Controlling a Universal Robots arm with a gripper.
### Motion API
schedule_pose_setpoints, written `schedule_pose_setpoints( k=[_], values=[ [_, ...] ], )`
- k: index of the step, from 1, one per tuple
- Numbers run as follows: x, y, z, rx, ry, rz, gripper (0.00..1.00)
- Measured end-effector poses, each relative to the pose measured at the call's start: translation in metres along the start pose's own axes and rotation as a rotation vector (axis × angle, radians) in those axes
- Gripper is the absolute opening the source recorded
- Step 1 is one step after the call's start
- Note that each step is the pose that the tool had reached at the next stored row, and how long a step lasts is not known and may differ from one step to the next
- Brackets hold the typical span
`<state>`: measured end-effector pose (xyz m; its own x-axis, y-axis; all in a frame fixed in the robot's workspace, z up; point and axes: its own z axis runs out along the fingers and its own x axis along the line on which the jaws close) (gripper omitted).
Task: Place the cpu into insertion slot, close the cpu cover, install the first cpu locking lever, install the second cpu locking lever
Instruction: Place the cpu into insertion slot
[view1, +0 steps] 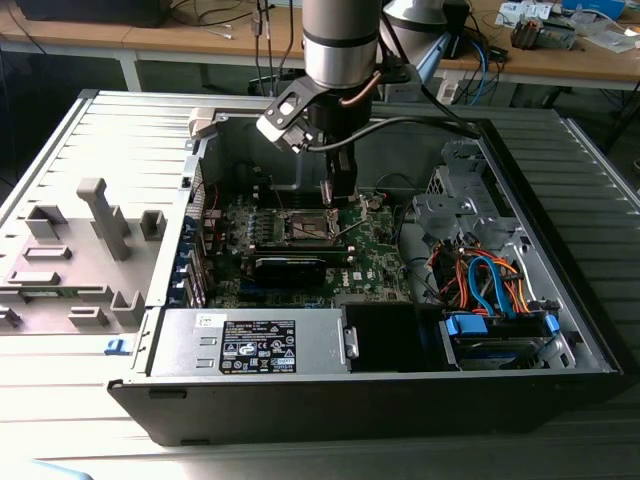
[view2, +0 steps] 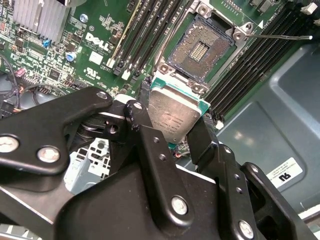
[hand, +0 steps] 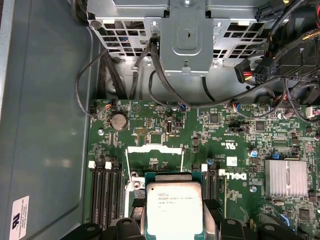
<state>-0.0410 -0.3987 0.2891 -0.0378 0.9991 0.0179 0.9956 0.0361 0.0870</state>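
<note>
**Chip Held Over the Socket**

My gripper (view2: 172, 127) is clenched on the cpu (view2: 176, 116), just above the insertion slot (view2: 200, 47). Around the slot spreads the green motherboard (view1: 375, 255), inside the open computer case (view1: 400, 400) on a grey ribbed table (view1: 600, 200). Wooden benches (view1: 590, 65) stand well beyond.

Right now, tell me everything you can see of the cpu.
The cpu is a small flat square chip: pale silvery metal lid with faint print, on a green base whose edge shows round it. The gripper pinches it by two opposite sides, lid turned toward the arm. It hangs over the green board, near the open socket, not yet seated in it.
</note>
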Motion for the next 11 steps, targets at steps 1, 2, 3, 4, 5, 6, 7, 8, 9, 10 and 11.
schedule_pose_setpoints(
  k=[1,2,3,4,5,6,7,8,9,10,11],
  values=[
    [0.0003,-0.0001,0.0003,0.0000,-0.0001,0.000,0.55],
    [0.0009,-0.0001,0.0004,0.0000,-0.0007,0.000,0.55],
    [0.0017,-0.0001,0.0004,0.0000,-0.0012,0.000,0.55],
    [0.0028,0.0000,0.0004,0.0001,-0.0019,0.000,0.55],
    [0.0039,0.0001,0.0004,0.0002,-0.0023,0.000,0.55],
    [0.0054,0.0001,0.0004,0.0001,-0.0029,0.000,0.55],
    [0.0061,0.0001,0.0005,0.0002,-0.0033,0.000,0.55],
    [0.0069,0.0002,0.0005,0.0002,-0.0036,0.000,0.55],
    [0.0070,0.0002,0.0005,0.0001,-0.0035,0.000,0.55],
    [0.0070,0.0002,0.0005,0.0002,-0.0036,0.000,0.55],
    [0.0070,0.0002,0.0005,0.0001,-0.0035,0.000,0.55]
  ],
)
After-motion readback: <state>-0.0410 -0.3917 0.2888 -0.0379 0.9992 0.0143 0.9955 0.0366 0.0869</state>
